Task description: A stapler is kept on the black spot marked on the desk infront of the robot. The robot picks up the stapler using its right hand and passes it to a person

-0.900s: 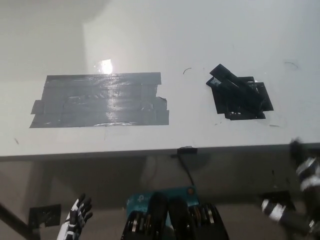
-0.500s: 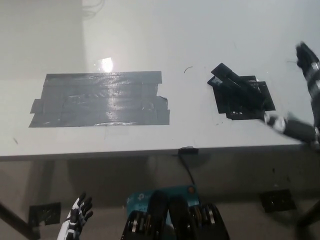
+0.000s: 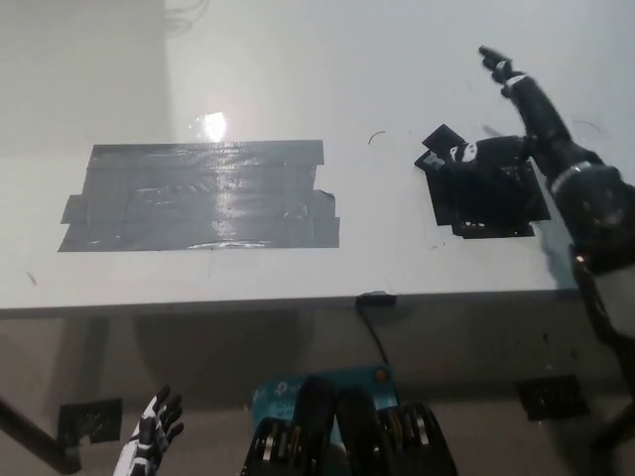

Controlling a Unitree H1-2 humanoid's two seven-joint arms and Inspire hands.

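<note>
White and glossy, the surface (image 3: 298, 79) carries a grey tape patch (image 3: 198, 195) and the black spot (image 3: 491, 203), where the stapler (image 3: 458, 151), black-on-black and partly hidden, seems to angle up-left under the splayed, empty right hand (image 3: 516, 114), while the left hand (image 3: 149, 436), cut off, hangs loosely spread below the edge.

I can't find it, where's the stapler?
In the head view, the stapler lies on the black spot at the desk's right side, right under the black right hand.

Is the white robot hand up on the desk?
No, the white robot hand hangs below the desk edge, at lower left.
</note>
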